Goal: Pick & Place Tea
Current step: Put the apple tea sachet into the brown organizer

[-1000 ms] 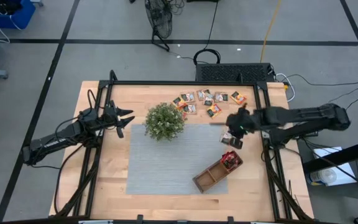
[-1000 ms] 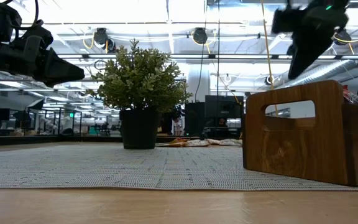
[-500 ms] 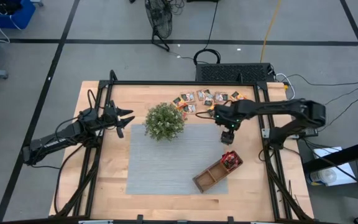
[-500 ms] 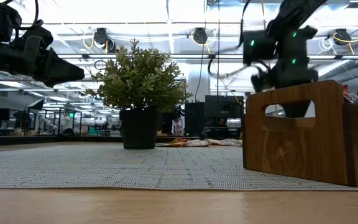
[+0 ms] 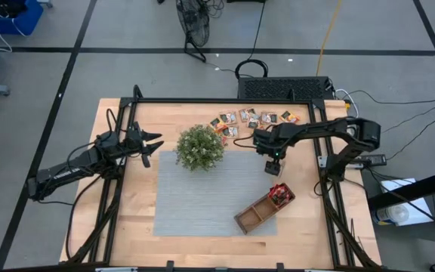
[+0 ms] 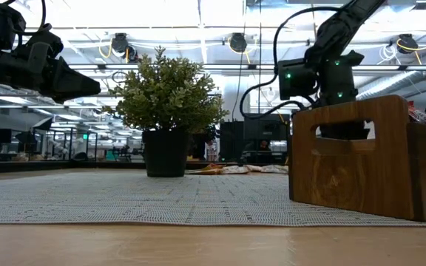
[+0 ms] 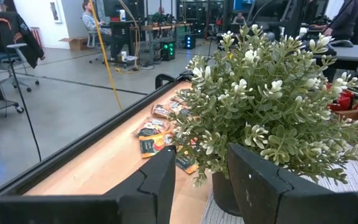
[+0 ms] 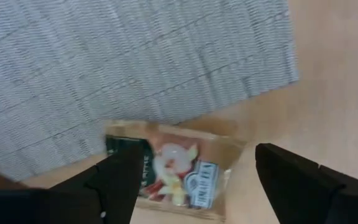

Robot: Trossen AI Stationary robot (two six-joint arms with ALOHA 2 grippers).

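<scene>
Right jaws parted over flat square tea sachet (image 8: 179, 171), woven mat (image 8: 135, 56)

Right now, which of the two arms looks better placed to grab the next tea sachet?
The right. Its gripper hangs open directly over a tea sachet at the grey mat's edge, while the left gripper waits beyond the plant.
</scene>
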